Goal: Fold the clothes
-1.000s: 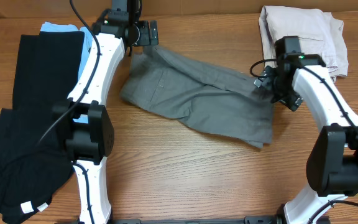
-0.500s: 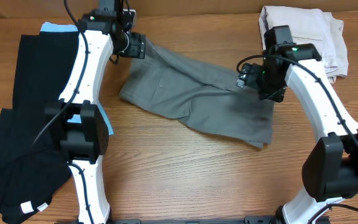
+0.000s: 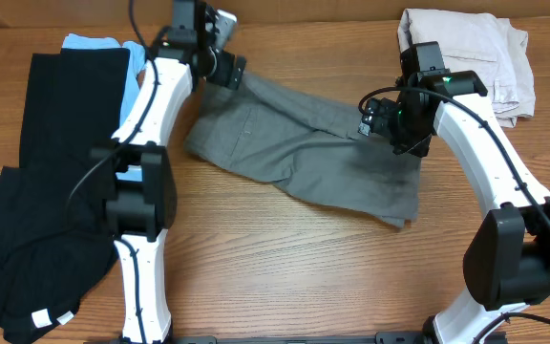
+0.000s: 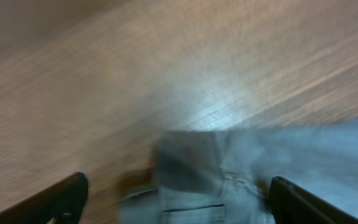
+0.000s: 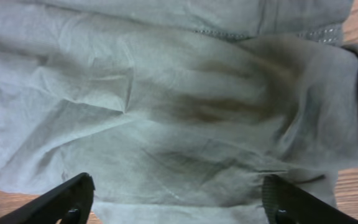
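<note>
The mid-grey woven wide-legged shorts [image 3: 304, 153] lie rumpled and slanted across the middle of the wooden tabletop [image 3: 285, 277]. The right tool [image 5: 179, 198] hangs released over their creased right side. Farther back, the left tool [image 4: 176, 198], also released, hangs over a far corner. Each should probably pinch a clean edge and pull taut before folding.

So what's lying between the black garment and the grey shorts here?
The overhead view shows the left arm running through the gap between the black garment and the grey shorts, light blue cloth beside it; otherwise bare table.
</note>
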Tool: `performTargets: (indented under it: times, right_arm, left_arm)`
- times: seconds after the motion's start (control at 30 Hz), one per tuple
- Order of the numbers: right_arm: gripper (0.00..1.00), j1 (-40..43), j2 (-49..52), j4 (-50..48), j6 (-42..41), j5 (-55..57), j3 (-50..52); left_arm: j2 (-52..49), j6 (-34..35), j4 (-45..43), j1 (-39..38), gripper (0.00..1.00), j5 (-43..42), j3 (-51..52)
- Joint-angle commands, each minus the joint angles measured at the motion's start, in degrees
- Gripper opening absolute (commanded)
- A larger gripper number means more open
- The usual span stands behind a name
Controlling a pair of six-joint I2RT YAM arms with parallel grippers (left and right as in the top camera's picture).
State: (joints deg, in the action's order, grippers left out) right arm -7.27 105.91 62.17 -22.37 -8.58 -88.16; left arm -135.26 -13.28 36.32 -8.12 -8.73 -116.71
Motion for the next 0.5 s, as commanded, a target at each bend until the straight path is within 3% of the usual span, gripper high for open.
performTargets:
  times: [0.0, 0.07, 0.13, 0.17, 0.23, 0.33, 0.47]
  right_arm:
    - [0.79, -0.15, -1.73, -0.02, 1.84, -4.79, 0.44]
    - [0.75, -0.74, -2.36, -0.04, 3.32, -7.67, 0.44]
    - [0.69, -2.03, -2.38, 0.35, 4.13, -7.76, 0.46]
    - [0.65, -2.69, -2.23, 0.46, 4.63, -7.32, 0.63]
    - [0.58, -4.37, -2.16, -1.03, 4.52, -6.08, 2.21]
    - [0.48, -6.62, -2.08, -5.07, 4.17, -6.08, 5.42]
    - [0.44, -9.14, -1.88, -11.61, 4.17, -5.33, 10.19]
  left_arm:
    - [-1.25, 0.35, 3.28, -0.26, 0.79, -1.38, 0.17]
    - [-0.39, 2.73, 7.74, -0.2, 0.59, -1.42, -0.63]
    - [0.42, 5.14, 12.61, -0.2, 0.26, -1.42, -1.51]
    - [0.74, 6.1, 14.78, -0.28, 0.17, -1.66, -1.73]
    - [0.81, 6.27, 18.23, -0.28, 0.1, -1.86, -1.73]
    - [0.57, 6.34, 21.84, -0.26, 0.06, -1.84, -0.39]
    - [0.57, 6.47, 26.16, -0.22, 0.04, -1.68, 1.18]
